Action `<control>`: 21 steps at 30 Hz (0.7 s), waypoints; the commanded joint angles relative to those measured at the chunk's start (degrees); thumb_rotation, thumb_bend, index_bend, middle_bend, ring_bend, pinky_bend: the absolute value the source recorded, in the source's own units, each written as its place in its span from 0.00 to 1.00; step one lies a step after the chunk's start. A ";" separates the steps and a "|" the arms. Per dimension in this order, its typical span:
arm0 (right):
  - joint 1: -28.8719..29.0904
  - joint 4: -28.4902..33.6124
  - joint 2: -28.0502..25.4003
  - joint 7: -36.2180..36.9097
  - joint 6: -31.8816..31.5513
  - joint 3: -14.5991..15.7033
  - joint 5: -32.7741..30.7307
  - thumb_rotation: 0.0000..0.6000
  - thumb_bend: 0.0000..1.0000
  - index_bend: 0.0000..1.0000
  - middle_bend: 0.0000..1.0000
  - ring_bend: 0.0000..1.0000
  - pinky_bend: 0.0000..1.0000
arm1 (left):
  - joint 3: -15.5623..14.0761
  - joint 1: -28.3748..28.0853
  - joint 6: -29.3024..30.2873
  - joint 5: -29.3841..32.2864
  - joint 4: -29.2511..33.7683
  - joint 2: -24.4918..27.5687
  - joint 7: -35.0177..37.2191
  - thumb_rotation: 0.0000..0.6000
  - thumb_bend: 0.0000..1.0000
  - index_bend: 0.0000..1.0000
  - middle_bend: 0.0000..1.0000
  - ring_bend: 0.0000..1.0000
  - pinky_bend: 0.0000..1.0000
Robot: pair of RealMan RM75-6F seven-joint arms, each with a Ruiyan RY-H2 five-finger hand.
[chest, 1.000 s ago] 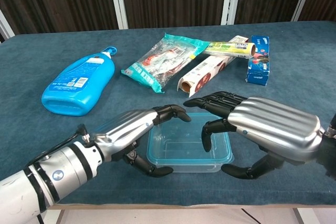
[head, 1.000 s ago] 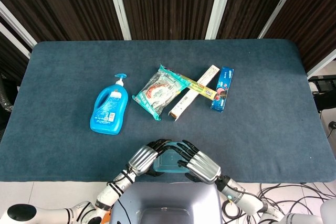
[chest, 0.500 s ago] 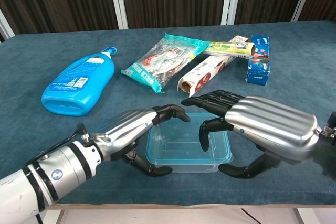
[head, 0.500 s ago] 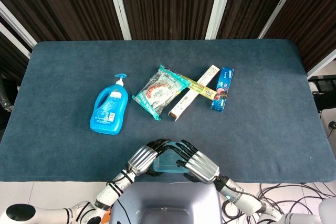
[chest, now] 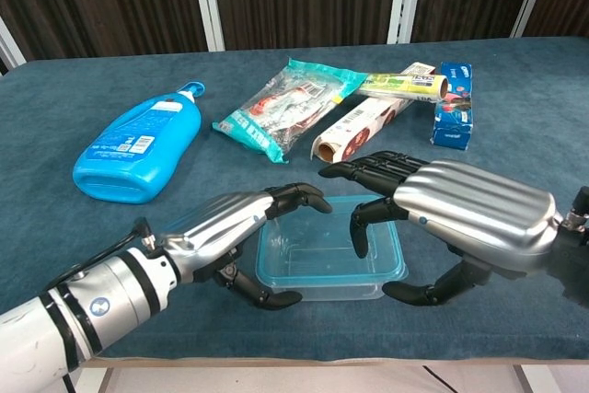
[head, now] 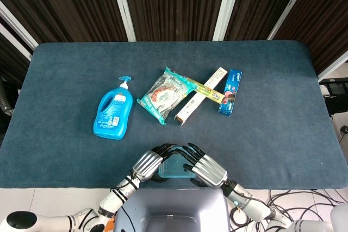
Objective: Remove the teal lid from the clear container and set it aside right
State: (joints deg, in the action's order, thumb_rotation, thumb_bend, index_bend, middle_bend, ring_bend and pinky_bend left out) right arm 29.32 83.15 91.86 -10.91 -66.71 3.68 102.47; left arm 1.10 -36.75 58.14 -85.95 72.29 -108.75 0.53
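The clear container point(chest: 322, 291) with its teal lid point(chest: 313, 250) sits near the table's front edge, low in the head view point(head: 175, 169). My left hand point(chest: 216, 227) grips its left side, with fingers hooked over the far edge and the thumb at the near left corner. My right hand point(chest: 469, 218) arches over the right half of the lid. Its fingertips point(chest: 357, 244) curl down onto the lid and its thumb sits at the near right corner. In the head view the left hand point(head: 145, 165) and the right hand point(head: 209, 170) hide part of the container.
A blue detergent bottle point(chest: 138, 149) lies at the left. Behind the container lie a snack bag point(chest: 285, 108), a long carton point(chest: 354, 131), a green tube box point(chest: 405, 86) and a small blue box point(chest: 453, 103). Bare blue table cloth point(chest: 515, 144) stretches to the right.
My right hand has crept a little left and further over the lid, its thumb nearing the front right corner. The left hand and the container have hardly moved.
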 commanded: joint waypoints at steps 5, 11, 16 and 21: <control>0.14 0.84 -0.74 -0.12 -0.40 -0.31 -0.48 1.00 0.26 0.48 0.02 0.00 0.00 | -0.18 -0.06 -0.16 -0.18 -0.24 -0.10 -0.12 1.00 0.25 0.45 0.46 0.44 0.63; 0.36 1.85 -1.43 -0.43 -0.87 -0.55 -0.46 1.00 0.26 0.48 0.02 0.00 0.00 | -0.50 -0.17 -0.41 -0.48 -0.82 -0.39 -0.41 1.00 0.25 0.46 0.47 0.44 0.63; 0.53 2.55 -2.00 -1.05 -0.84 -0.89 -0.87 1.00 0.26 0.48 0.02 0.00 0.00 | -0.58 -0.19 -0.48 -0.60 -1.02 -0.53 -0.27 1.00 0.25 0.47 0.48 0.44 0.63; 0.93 1.46 -1.55 -0.43 -0.47 -1.24 -1.39 1.00 0.26 0.47 0.02 0.00 0.00 | -0.67 -0.22 -0.30 -0.94 -0.81 -0.28 -0.01 1.00 0.25 0.47 0.49 0.45 0.63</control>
State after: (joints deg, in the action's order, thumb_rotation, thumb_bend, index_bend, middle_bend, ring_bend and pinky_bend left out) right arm 30.14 84.82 90.16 -11.53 -67.23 2.52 101.14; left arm 0.44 -36.97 57.84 -86.89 71.47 -109.03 0.52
